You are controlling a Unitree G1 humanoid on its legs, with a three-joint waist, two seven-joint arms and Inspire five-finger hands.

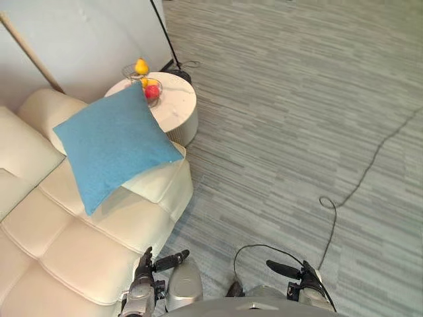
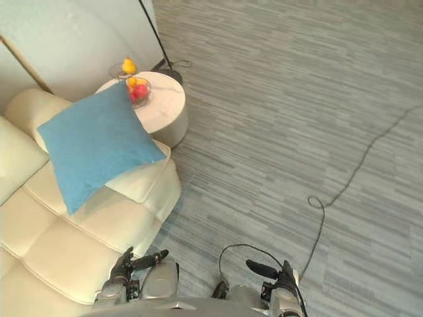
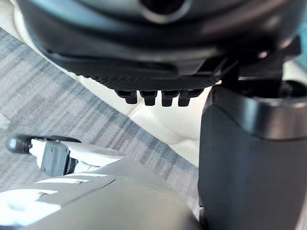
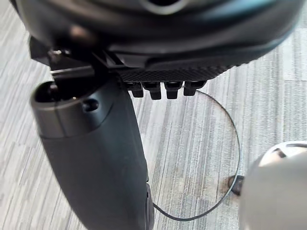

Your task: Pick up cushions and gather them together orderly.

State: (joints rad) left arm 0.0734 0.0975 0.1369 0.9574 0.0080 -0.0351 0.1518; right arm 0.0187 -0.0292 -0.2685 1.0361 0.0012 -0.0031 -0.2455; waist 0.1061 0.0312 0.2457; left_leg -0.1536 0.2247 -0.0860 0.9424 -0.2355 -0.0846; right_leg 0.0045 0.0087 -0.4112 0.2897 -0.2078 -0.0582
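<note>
cushion point(image 1: 112, 142) on sofa point(image 1: 79, 244), table point(image 1: 177, 104) just behind

A home living room is showing here, with a cream, tufted leather sofa point(image 1: 79, 251) standing as its main piece and a blue cushion point(image 1: 112, 142) leaning tilted on the sofa's arm. Just beside that arm a round white marble-topped side table point(image 1: 177, 109) is standing, carrying a wire basket of fruit point(image 1: 152, 90), red and yellow. The black pole of a floor lamp point(image 1: 165, 33) is rising on the table's far side from the sofa, grey striped carpet point(image 1: 297, 119) is stretching away from the sofa's front, and a pale wall point(image 1: 86, 39) is running behind it.
</note>
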